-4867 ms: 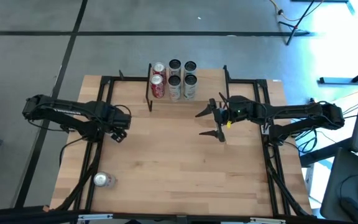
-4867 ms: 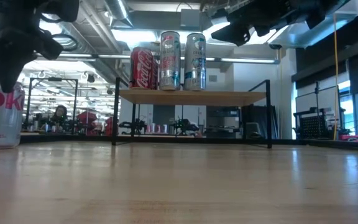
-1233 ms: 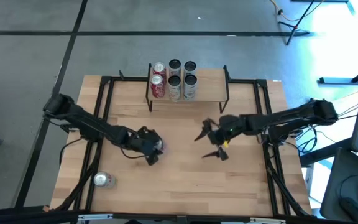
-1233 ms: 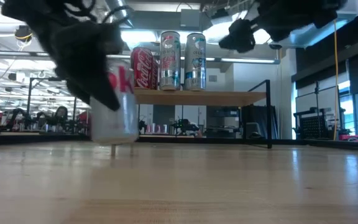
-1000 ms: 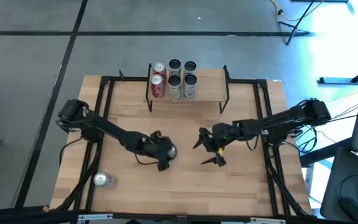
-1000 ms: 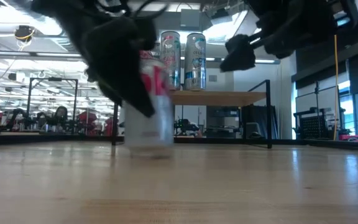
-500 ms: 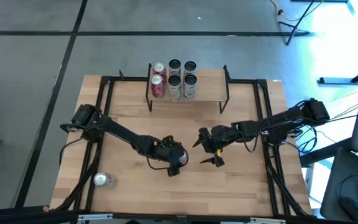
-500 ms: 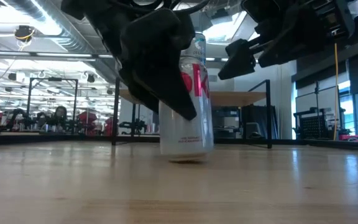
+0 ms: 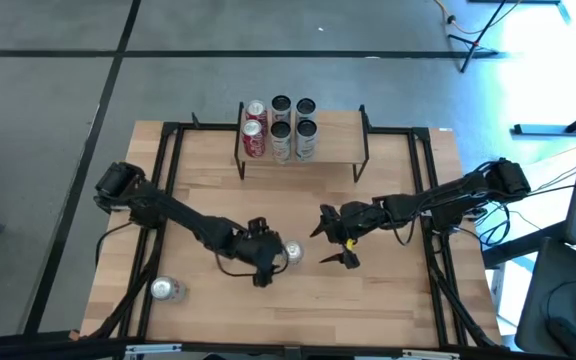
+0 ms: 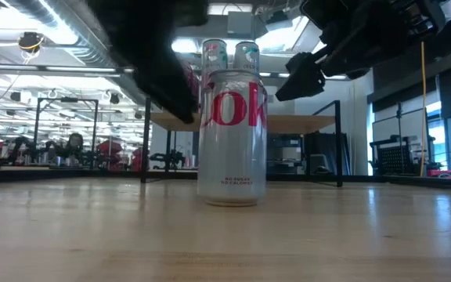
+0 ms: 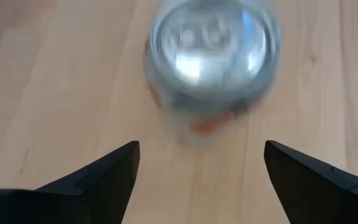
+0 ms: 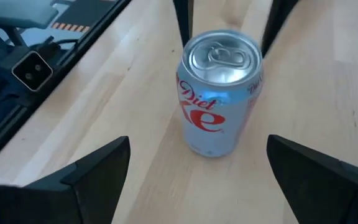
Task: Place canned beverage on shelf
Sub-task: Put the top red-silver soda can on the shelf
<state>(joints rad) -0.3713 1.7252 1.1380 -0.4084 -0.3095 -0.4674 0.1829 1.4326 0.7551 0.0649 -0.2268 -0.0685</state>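
Observation:
A silver Diet Coke can (image 9: 293, 253) stands upright on its base on the tabletop's middle; it also shows in the low view (image 10: 232, 137). My left gripper (image 9: 272, 262) is open just to the can's left, its fingers clear of the can (image 11: 209, 59). My right gripper (image 9: 324, 248) is open just to the can's right, facing the can (image 12: 219, 93) without touching it. The shelf (image 9: 333, 135), a light plank on a black frame, stands at the table's far edge.
Several cans (image 9: 280, 128), red and silver, stand on the shelf's left half; its right half is bare. Another silver can (image 9: 166, 290) stands at the table's near left. Black frame rails (image 9: 173, 150) run along the table's left and right sides.
My left gripper has carried the silver can toward the table's right edge, set it upright on the table's middle, let go and drawn back toward the left. The can now stands alone. My right gripper has come down toward the can.

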